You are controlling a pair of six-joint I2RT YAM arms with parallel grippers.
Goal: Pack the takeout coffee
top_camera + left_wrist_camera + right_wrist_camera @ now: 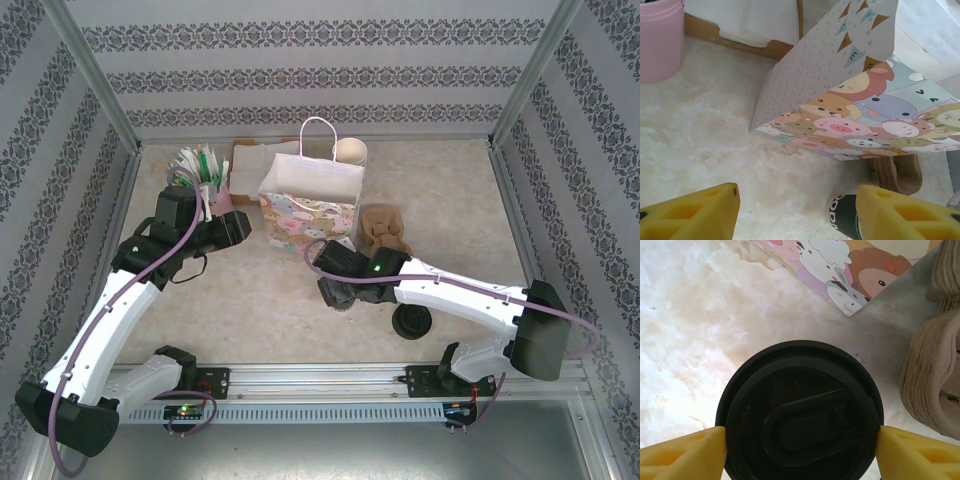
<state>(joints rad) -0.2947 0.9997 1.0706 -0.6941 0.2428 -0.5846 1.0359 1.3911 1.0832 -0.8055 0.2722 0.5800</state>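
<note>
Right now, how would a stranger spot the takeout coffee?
Find the cartoon gift bag mid-table. Just before its right corner, the takeout coffee sits between the right end effector's yellow fingers. Unlike the lidless cream cup behind the bag, it has a black lid.

The light is bright, even and diffuse, falling from above. In the overhead view the pale desk (250,300) looks slightly washed out, and the arms throw only soft, short shadows. The frame posts lean outward toward the corners, a wide-lens bend. In the left wrist view the white surfaces along the top are blown out, the print on the paper bag (840,100) is fairly sharp, and the yellow jaws at the bottom edge are blurred. In the right wrist view the desk glares white at the upper left. The black lid of the takeout coffee (800,410) carries a dull sheen with dim detail, and the jaws beside it look soft.
</note>
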